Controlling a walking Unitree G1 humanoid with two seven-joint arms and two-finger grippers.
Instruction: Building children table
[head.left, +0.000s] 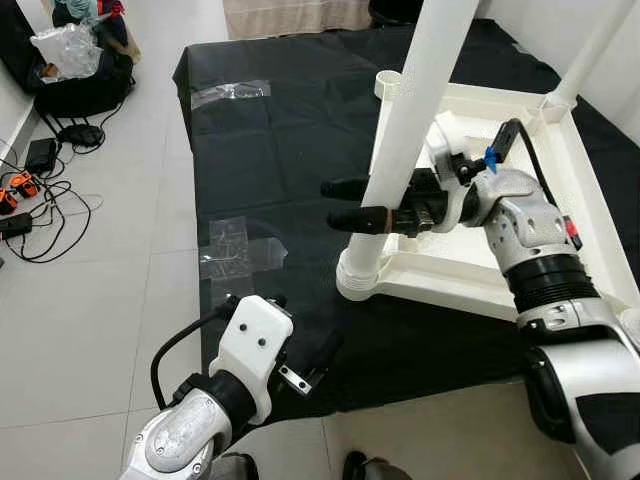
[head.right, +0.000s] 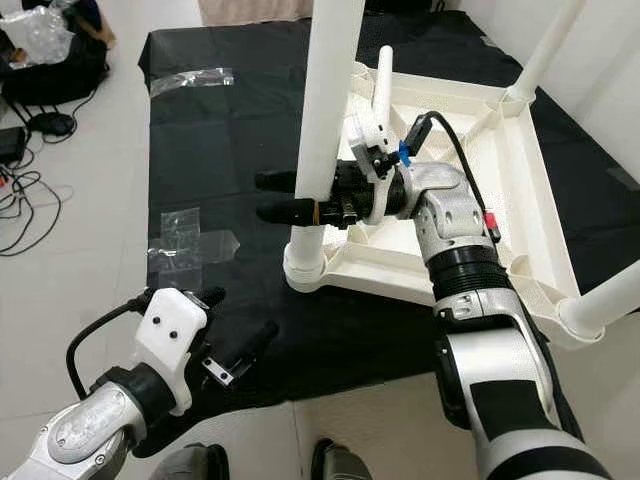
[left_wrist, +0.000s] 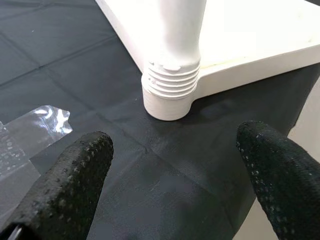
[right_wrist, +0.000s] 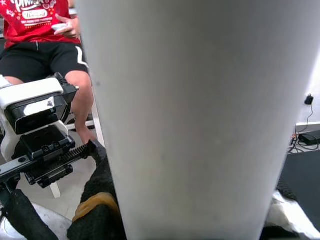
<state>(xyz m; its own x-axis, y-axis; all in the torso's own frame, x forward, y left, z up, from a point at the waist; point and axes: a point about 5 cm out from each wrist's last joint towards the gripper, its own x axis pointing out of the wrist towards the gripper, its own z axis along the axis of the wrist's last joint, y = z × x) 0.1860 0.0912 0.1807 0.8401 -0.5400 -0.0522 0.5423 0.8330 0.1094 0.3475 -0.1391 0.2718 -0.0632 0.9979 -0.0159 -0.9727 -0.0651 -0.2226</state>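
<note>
The white children's table (head.left: 585, 215) lies upside down on a black cloth (head.left: 270, 160) over a work table. A white table leg (head.left: 415, 90) stands upright in the near left corner socket (head.left: 360, 275). My right gripper (head.left: 347, 203) is shut on this leg a little above the socket, one finger behind it and one in front. In the right wrist view the leg (right_wrist: 195, 115) is close up. My left gripper (head.left: 300, 330) hangs open low over the cloth's near edge, apart from the socket (left_wrist: 171, 92), with its fingertips (left_wrist: 80, 170) spread wide.
Two more white legs (head.right: 545, 50) (head.right: 610, 300) stand in other corners. Clear tape patches (head.left: 240, 250) stick to the cloth. Cables, chargers and bags (head.left: 60, 110) lie on the tiled floor at the left. A seated person in a red shirt (right_wrist: 35, 25) is nearby.
</note>
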